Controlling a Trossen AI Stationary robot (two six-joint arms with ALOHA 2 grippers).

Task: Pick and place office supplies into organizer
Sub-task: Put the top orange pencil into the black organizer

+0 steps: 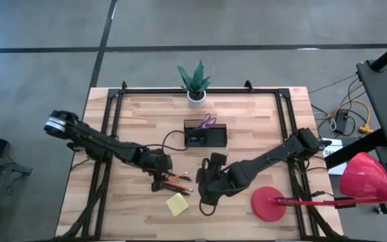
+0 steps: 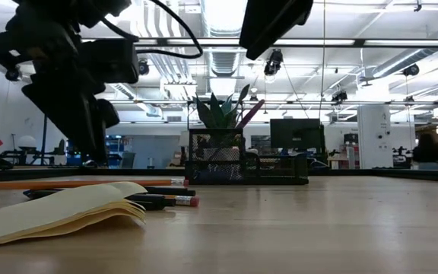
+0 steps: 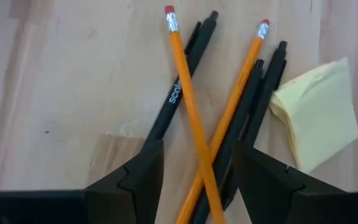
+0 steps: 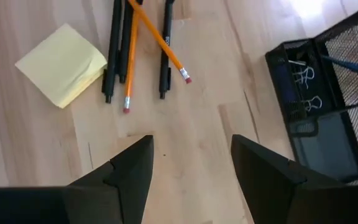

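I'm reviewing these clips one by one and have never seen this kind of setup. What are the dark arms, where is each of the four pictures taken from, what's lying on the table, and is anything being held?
These are two robot arms at a wooden table, each ending in a two-finger claw. One picture looks straight down from above, one looks level across the tabletop, and two come from cameras on the arms' wrists.

The left claw is open, its fingers either side of a crossed pile of orange pencils and black pens. It holds nothing yet. The right claw is also open and empty, above bare wood near the pile.

Beside the pile lies a yellow sticky-note pad. Farther back stands the black mesh organizer with purple-handled scissors already in it, then a potted plant. A red lamp stands on the right.
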